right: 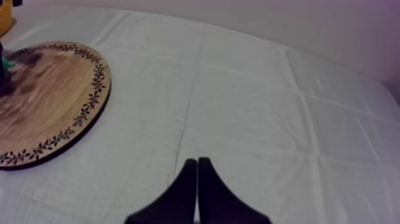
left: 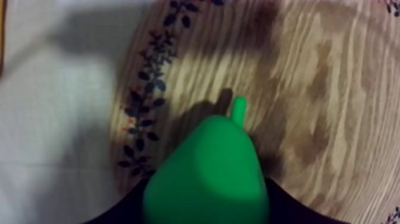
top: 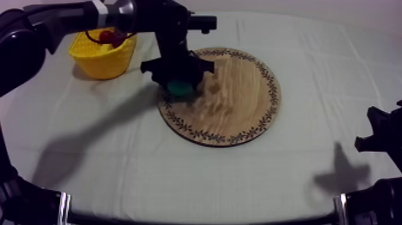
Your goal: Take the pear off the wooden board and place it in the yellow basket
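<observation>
Left tool is down over the left part of the wooden board, black fingers pinching the pear at both flanks of its fat body, w/ no gap showing either side. Can't tell if the pear sits on the wood or is just clear of it; its shadow falls close by on the grain. Long axis: stalk points away from the wrist, toward the board's middle, so the axis runs approx in line w/ the tool's reach and the fingers close across it. Looks like a fair hold, but the skin is smooth so it may slip. Key relation for the next move: the yellow basket stands off the board's left rim, near it, on the left arm's own side of the surface, so the carry is a lift and a short swing back over the rim, away from the stalk end. A small red fruit already lies in the basket, so drop beside it. Right tool is pressed together on nothing and raised at the right edge, well apart from the board. Left arm is clearly the nearer one. Step in hand, I'd judge: grasp made, lift and transfer to come.
</observation>
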{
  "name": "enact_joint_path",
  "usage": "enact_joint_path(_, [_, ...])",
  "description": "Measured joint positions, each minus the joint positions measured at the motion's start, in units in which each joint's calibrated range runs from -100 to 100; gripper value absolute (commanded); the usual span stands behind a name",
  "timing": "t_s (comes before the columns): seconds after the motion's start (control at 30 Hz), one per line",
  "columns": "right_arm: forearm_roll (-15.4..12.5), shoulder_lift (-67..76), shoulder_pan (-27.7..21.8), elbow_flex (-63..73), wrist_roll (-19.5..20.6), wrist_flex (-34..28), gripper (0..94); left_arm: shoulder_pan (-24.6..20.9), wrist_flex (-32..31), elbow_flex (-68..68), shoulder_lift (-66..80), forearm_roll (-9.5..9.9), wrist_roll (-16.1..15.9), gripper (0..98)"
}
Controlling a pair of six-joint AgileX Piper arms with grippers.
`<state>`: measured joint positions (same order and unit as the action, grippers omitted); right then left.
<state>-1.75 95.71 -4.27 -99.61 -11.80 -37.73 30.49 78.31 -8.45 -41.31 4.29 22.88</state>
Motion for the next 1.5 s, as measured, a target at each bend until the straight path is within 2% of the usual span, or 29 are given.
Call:
enact_joint_path(0.3, [0.00, 0.00, 0.00, 0.00, 0.04, 0.02, 0.5, -1.80, 2.16, 8.62, 13.52, 0.42, -4.65, 45.7])
enact_joint_path(0.67, [0.00, 0.00, 0.00, 0.00, 0.04, 0.02, 0.5, -6.44, 3.26, 27.84, 37.24, 3.89, -11.55, 46.1])
enact_joint_path(0.83, [0.00, 0.00, 0.00, 0.00, 0.04, 0.02, 0.5, -8.39, 3.27, 34.51, 47.56, 6.05, -14.33, 46.3])
enact_joint_path(1.0, [0.00, 0.00, 0.00, 0.00, 0.04, 0.02, 0.5, -10.43, 1.86, 38.10, 54.75, 8.68, -15.50, 44.9])
enact_joint_path(1.13, [0.00, 0.00, 0.00, 0.00, 0.04, 0.02, 0.5, -11.99, -0.10, 38.03, 55.82, 10.35, -15.25, 44.0])
enact_joint_path(1.5, [0.00, 0.00, -0.04, 0.00, 0.04, 0.02, 0.5, -16.68, -6.77, 25.02, 45.71, 10.40, -14.27, 42.0])
